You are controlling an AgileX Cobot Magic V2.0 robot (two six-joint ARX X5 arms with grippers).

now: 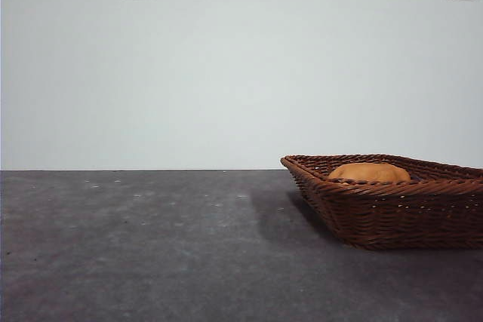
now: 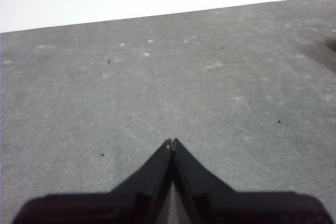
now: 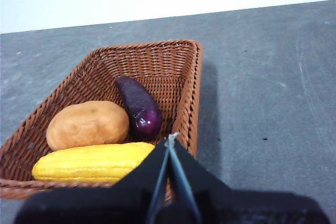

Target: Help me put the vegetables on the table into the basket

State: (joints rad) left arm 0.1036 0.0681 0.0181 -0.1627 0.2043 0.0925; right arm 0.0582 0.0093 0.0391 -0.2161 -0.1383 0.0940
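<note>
Right hand: the right hand (image 3: 169,142) has its two black jaws pressed together at the tips, holding nothing; it hangs over the basket's near rim.
Basket: the reddish-brown wicker basket (image 3: 191,93) sits on the bench directly ahead of and below the right hand.
Corn: the yellow corn cob (image 3: 92,162) lies inside the basket, closest to the right hand, along the rim nearest it.
Potato: the orange-brown potato (image 3: 87,124) lies just beyond the corn, touching it.
Eggplant: the dark purple eggplant (image 3: 139,106) lies beside the potato, running away from the hand toward the basket's far wall.
Left hand: the left hand (image 2: 171,142) is likewise closed and holds nothing; it hangs over bare bench.
Open room: the dark grey bench (image 2: 157,87) stretches wide ahead of the left hand up to its far edge at a white wall; bare bench also lies beside the basket.
Cut off: in the front view the basket (image 1: 392,209) runs past the picture's side edge.
Hidden: from the front only the potato's top (image 1: 370,173) shows above the rim; corn and eggplant are hidden behind the wicker wall.
Hard to make out: the eggplant's far tip.
</note>
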